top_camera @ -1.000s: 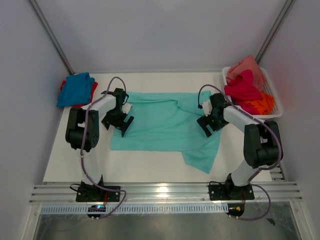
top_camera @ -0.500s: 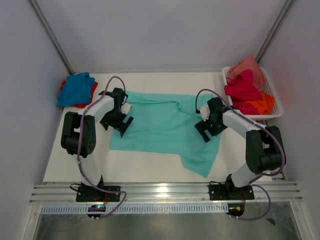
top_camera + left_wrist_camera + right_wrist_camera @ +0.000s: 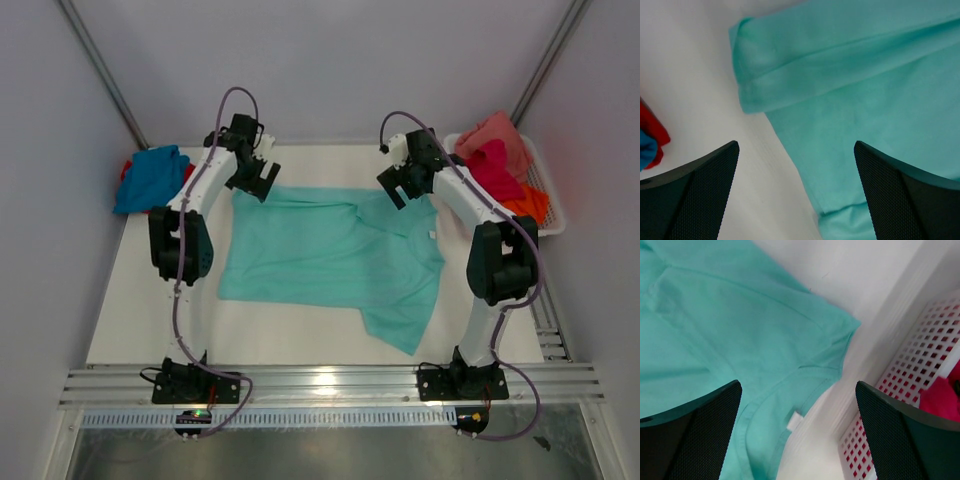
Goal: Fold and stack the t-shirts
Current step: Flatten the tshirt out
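At the far left of the tabletop [image 3: 140, 330], a blue t-shirt [image 3: 150, 178] lies on a red t-shirt [image 3: 652, 135], apparently the start of a stack. Just right of them, your left arm [image 3: 205, 190] stretches to the far edge. Its jaws gape wide and hold nothing, above the far left corner of the mint-teal t-shirt [image 3: 330, 255], where the edge is doubled over. That shirt lies spread across the middle, one corner trailing toward you. Your right arm [image 3: 465, 195] mirrors the reach, jaws equally wide and empty over the far right corner beside the collar. Furthest right, a white basket [image 3: 548, 218] holds a salmon t-shirt [image 3: 495, 130], a magenta t-shirt [image 3: 490, 170] and an orange t-shirt [image 3: 527, 203]. The fold looks about to begin. Next, lower both jaws and pinch the far corners.
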